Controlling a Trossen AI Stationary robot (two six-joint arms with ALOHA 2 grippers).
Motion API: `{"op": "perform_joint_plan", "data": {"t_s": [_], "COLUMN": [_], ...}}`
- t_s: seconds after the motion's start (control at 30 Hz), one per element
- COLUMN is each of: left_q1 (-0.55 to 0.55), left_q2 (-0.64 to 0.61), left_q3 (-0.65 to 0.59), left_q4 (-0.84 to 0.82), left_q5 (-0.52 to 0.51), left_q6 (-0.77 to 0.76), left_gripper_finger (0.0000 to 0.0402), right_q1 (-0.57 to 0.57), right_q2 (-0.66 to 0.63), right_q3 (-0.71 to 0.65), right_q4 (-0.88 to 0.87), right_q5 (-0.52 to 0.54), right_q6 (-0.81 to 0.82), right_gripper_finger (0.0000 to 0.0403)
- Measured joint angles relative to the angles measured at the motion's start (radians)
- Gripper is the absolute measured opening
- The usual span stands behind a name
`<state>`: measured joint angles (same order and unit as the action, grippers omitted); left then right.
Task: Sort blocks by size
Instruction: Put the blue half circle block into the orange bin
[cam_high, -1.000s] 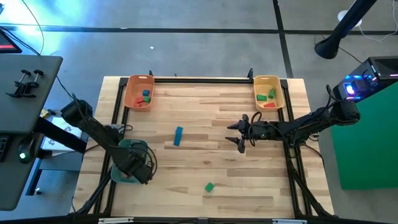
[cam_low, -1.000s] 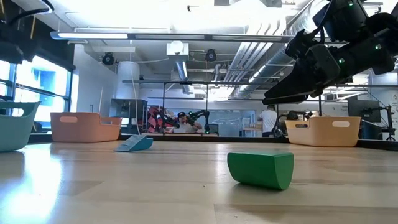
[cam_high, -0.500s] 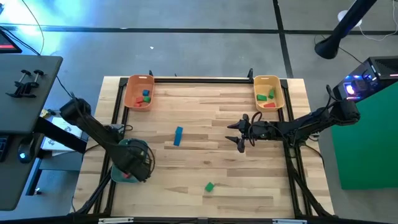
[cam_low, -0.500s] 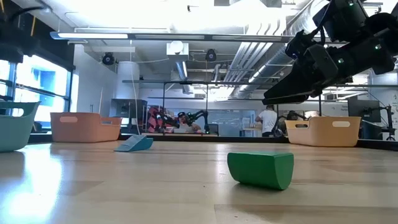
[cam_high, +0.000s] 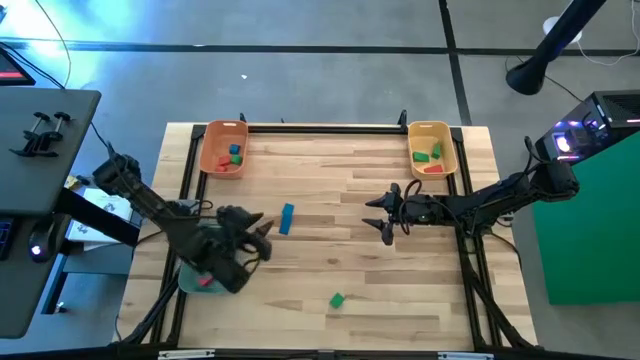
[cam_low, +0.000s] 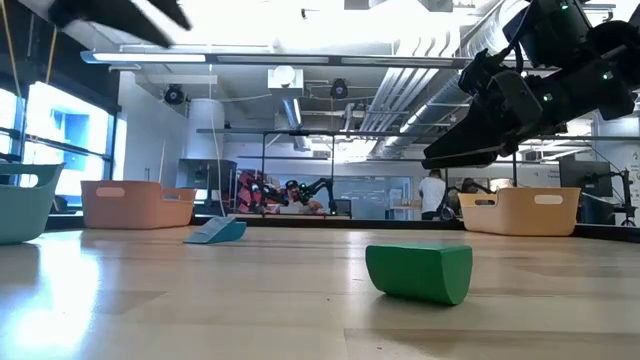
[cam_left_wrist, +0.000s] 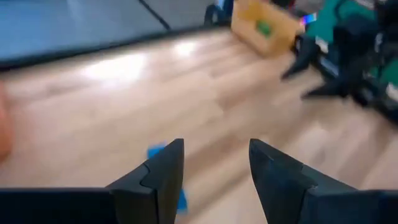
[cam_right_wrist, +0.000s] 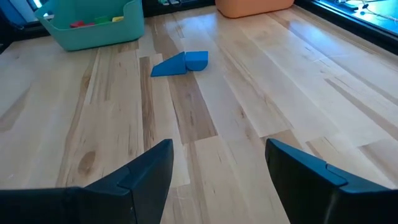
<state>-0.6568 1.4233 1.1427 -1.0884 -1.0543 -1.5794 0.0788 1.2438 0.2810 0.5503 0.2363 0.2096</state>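
A blue block (cam_high: 287, 218) made of a wedge and a cube lies flat on the table left of centre; it also shows in the right wrist view (cam_right_wrist: 180, 63) and partly behind a finger in the left wrist view (cam_left_wrist: 160, 152). A green block (cam_high: 337, 300) lies on its side near the front edge (cam_low: 418, 272). My left gripper (cam_high: 262, 232) is open and empty just left of the blue block, pointing toward the table's right (cam_left_wrist: 214, 146). My right gripper (cam_high: 385, 220) is open and empty above the table right of centre (cam_right_wrist: 217, 146).
An orange tray (cam_high: 223, 148) at the far left holds red, blue and green blocks. A yellow tray (cam_high: 432, 150) at the far right holds green and red blocks. A teal tray (cam_right_wrist: 93, 28) with small blocks stands at the near left, under my left arm.
My left gripper has swung out from over the teal tray toward the table's right and far side, and now points at the blue block. The blocks have stayed where they were.
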Motion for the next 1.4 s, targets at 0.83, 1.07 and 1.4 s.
{"op": "perform_joint_plan", "data": {"t_s": [0.83,1.07,1.4], "left_q1": [0.624,0.703,0.710], "left_q2": [0.389,0.424,0.431], "left_q3": [-0.001,-0.001,0.000], "left_q4": [0.345,0.373,0.365], "left_q5": [0.565,0.729,0.786], "left_q6": [0.442,0.570,0.576], "left_gripper_finger": [0.0270,0.0268,0.0250], "right_q1": [0.000,0.000,0.000], "right_q2": [0.001,0.001,0.001], "right_q3": [0.000,-0.001,-0.001], "right_q4": [-0.031,-0.050,-0.069], "right_q5": [0.053,0.060,0.078], "right_q6": [-0.035,0.010,0.017], "right_gripper_finger": [0.0252,0.0252,0.0252]}}
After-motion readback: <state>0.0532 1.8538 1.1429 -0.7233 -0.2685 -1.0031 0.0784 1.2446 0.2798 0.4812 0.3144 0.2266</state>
